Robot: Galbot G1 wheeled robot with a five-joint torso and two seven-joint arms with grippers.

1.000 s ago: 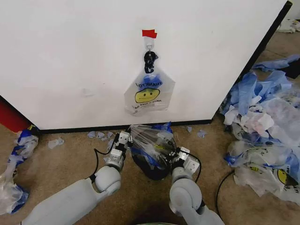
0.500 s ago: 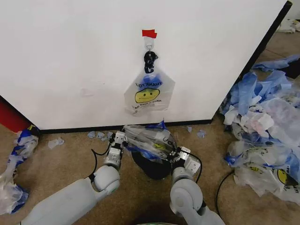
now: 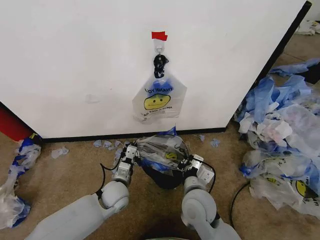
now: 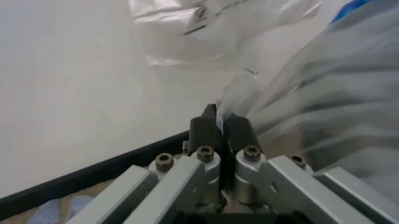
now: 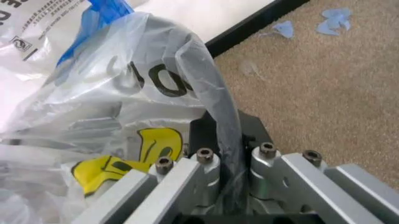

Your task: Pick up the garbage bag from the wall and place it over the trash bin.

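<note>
Plastic of the garbage bag (image 3: 162, 150) is stretched over the trash bin (image 3: 161, 177), pinched between the left gripper (image 3: 132, 152) and right gripper (image 3: 192, 161) at opposite edges, below the wall (image 3: 75, 60).

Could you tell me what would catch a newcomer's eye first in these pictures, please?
Most striking is the garbage bag stretched between the left gripper and the right gripper, both shut on its edges above the trash bin at the foot of the wall. Above it, a second smiley-face bag hangs from a hook under red tape. On the robot's right, a heap of crumpled bags covers the carpet.
</note>
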